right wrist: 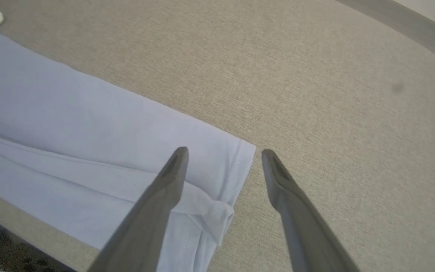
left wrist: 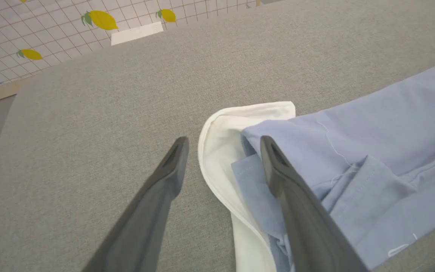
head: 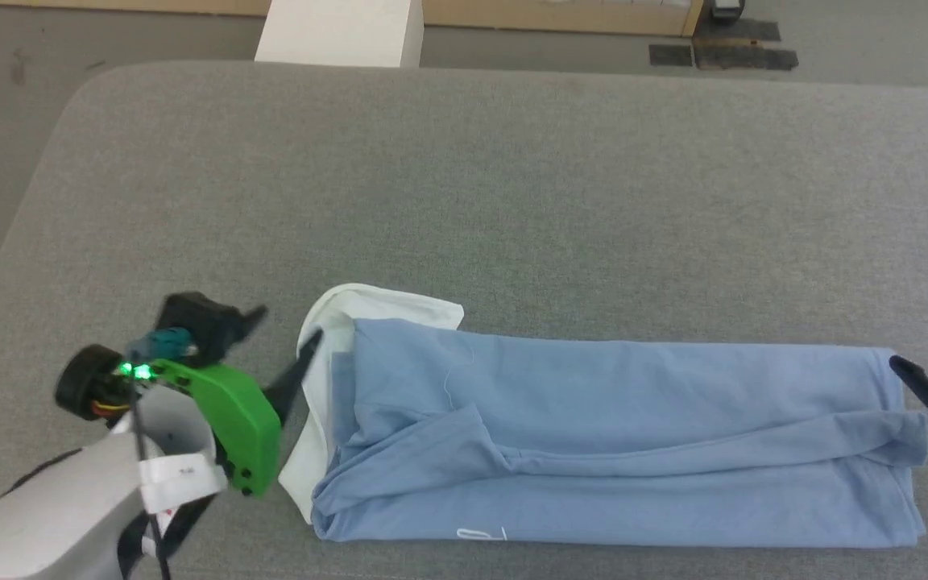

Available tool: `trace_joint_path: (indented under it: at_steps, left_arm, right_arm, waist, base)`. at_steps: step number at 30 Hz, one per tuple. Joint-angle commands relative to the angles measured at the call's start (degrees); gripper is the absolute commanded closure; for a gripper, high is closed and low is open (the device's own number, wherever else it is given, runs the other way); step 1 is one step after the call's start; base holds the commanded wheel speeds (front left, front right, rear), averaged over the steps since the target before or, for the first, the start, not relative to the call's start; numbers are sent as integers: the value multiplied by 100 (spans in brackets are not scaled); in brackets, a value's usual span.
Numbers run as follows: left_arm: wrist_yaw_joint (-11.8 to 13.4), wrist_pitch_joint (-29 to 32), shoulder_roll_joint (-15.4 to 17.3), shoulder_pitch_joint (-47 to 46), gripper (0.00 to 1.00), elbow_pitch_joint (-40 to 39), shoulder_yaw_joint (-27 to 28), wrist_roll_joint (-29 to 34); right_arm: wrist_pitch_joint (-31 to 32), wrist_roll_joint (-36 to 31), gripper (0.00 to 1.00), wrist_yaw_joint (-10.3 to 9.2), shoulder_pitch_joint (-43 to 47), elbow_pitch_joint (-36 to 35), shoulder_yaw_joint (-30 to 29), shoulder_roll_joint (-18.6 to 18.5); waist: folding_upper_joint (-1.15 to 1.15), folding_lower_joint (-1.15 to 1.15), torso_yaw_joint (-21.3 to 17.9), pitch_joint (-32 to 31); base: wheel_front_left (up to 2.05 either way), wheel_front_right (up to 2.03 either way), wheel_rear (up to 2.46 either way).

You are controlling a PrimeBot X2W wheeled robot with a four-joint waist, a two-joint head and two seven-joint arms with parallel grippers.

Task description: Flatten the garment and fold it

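Head camera looked down on the counter (head: 464,201); wrist cameras hovered close over opposite ends of the shared polo shirt (head: 633,419).

Even, soft light; edges seem slightly blurred.

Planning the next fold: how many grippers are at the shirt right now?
2. The left gripper, open, straddles the white collar edge of the light blue polo shirt; the right gripper, open, straddles its hem corner at the opposite end.
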Motion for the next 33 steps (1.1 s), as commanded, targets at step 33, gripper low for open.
trace_joint_path:
  at_steps: [33]
  left_arm:
    - [835,-1701,-1383,2400,0,-234,3456,2948]
  right_arm:
    - [1563,-2313,0,-9,939,1021,-3646,4042]
  waist:
    - [0,0,412,545]
  base:
    - [0,0,0]
